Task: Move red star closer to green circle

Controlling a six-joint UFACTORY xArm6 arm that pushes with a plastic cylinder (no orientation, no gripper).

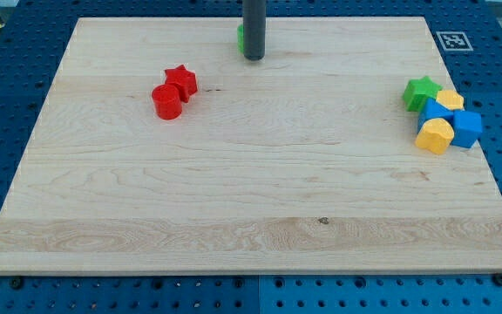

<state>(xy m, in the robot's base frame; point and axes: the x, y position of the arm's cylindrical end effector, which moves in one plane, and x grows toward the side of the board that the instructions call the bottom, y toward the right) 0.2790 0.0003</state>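
Observation:
The red star (182, 81) lies on the wooden board at the view's upper left, touching a red cylinder (166, 101) just below and left of it. The green circle (241, 37) sits at the view's top centre, mostly hidden behind the dark rod; only a green sliver shows at the rod's left side. My tip (253, 58) rests on the board right next to the green circle, about 80 pixels to the right of and slightly above the red star.
A cluster sits at the view's right edge: a green star (421, 92), a yellow block (450, 99), blue blocks (465, 128) and a yellow heart-like block (435, 135). The wooden board (251, 218) lies on a blue perforated table.

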